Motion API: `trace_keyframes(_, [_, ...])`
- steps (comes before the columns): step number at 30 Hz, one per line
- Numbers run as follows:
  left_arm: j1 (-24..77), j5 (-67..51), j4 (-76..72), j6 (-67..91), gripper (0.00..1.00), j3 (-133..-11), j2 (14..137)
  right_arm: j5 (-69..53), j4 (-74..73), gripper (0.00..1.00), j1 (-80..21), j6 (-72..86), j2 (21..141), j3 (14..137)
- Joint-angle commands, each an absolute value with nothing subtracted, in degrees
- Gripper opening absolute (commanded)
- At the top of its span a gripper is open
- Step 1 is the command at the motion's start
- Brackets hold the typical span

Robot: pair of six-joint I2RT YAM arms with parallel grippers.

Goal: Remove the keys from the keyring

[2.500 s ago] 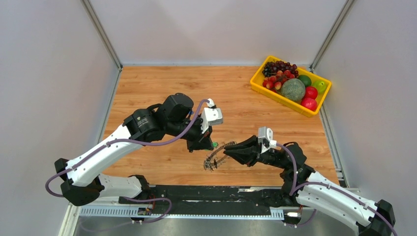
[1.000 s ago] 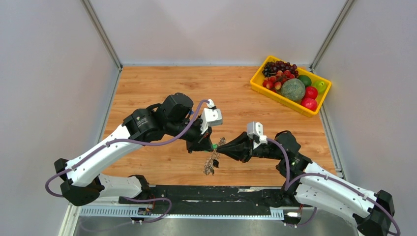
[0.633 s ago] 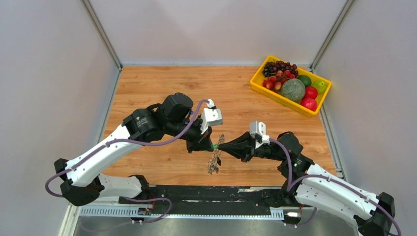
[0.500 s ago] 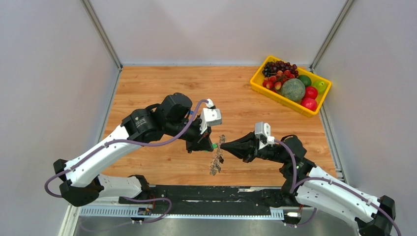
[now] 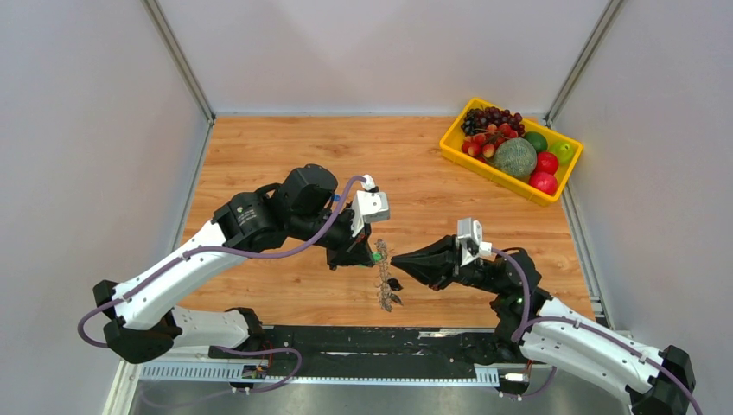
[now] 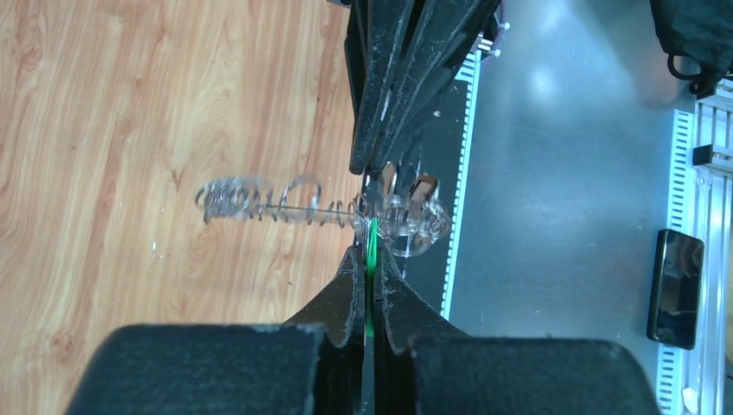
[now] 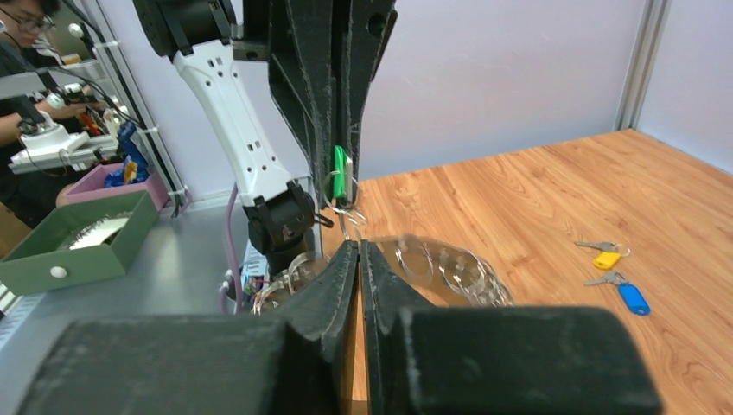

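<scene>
My left gripper (image 5: 370, 254) is shut on a green key head (image 6: 372, 249) and holds it above the table. The keyring (image 5: 385, 278), strung with small silver rings, hangs from that key; it is motion-blurred in the left wrist view (image 6: 259, 201) and the right wrist view (image 7: 449, 264). My right gripper (image 5: 395, 258) is shut, its tips right beside the ring just under the green key (image 7: 340, 173). I see nothing between its pads (image 7: 346, 259). A yellow-headed key (image 7: 605, 258) and a blue-headed key (image 7: 633, 298) lie loose on the wood.
A yellow tray (image 5: 484, 166) of fruit stands at the back right of the wooden table (image 5: 415, 156). Grey walls close in the left, back and right. A black rail (image 5: 363, 341) runs along the near edge.
My right gripper moved in to the ring at the green key, then drew back to the right. The ring swung round and now hangs edge-on under the left gripper, which stayed put.
</scene>
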State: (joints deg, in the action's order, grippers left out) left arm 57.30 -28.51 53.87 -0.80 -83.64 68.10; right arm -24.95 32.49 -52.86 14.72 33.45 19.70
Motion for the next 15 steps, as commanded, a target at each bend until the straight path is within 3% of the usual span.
trace_keyframes(1, [57.3, -29.4, 52.9, -1.7, 0.00, -85.1, 66.4, -24.8, 27.7, 0.14, -53.0, 13.4, 33.6, 22.5])
trace_keyframes(7, [57.4, -29.9, 53.1, -1.7, 0.00, -85.5, 66.9, -24.7, 23.7, 0.34, -52.9, 10.8, 32.8, 24.0])
trace_keyframes(15, [57.3, -30.2, 53.1, -1.5, 0.00, -85.4, 66.7, -28.2, 19.0, 0.47, -52.9, 6.7, 36.3, 30.4])
